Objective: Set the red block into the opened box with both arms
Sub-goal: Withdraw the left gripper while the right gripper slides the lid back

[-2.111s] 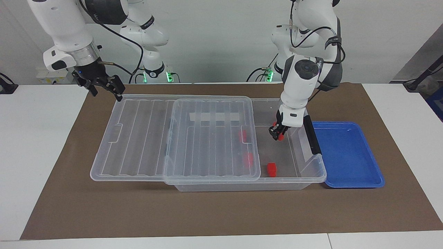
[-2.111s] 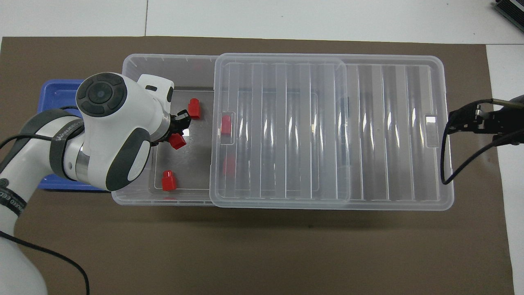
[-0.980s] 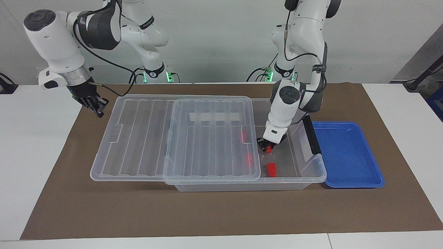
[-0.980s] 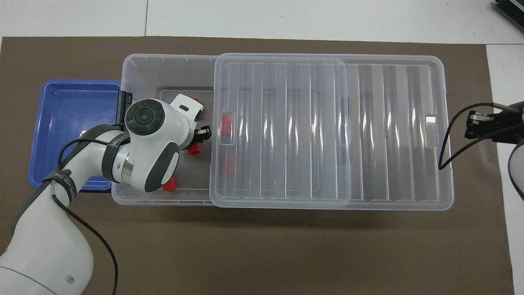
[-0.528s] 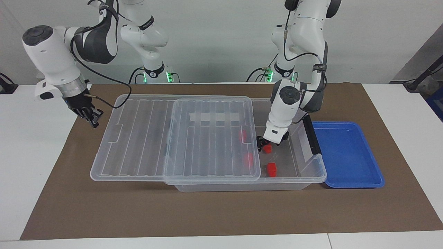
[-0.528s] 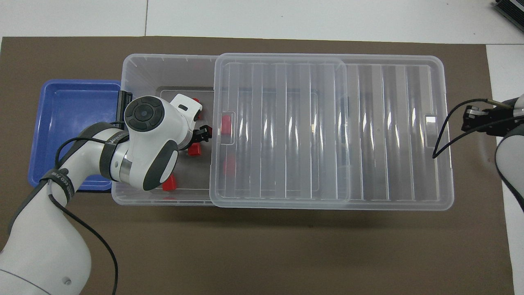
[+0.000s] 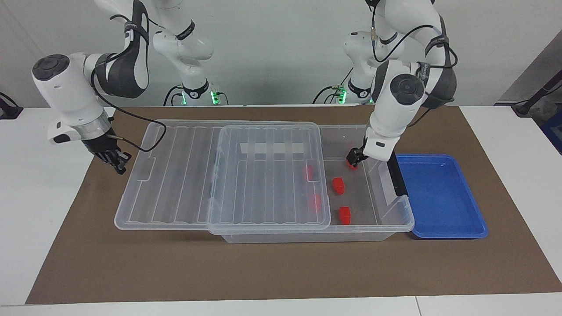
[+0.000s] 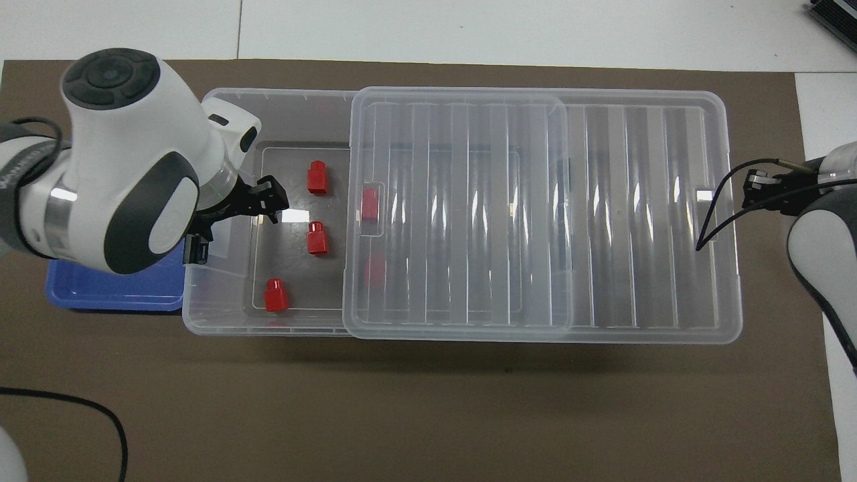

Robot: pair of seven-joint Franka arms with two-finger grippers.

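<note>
clear glossy plastic box (image 7: 397,219), matt, seemingly paper mat (image 7: 263,267).

White table (image 7: 48,197), seams visible near its edge farthest from the robots; brown mat (image 7: 263,267) laid over its middle. Plain pale wall (image 7: 272,48) at the robots' end. Even, diffuse lighting. Green indicator lights (image 7: 214,95) seen at the wall's foot

Facing view: high, across table toward robots. Overhead: steeply down, robots' end. Both share box (image 7: 397,219) (image 8: 227,107).
</note>
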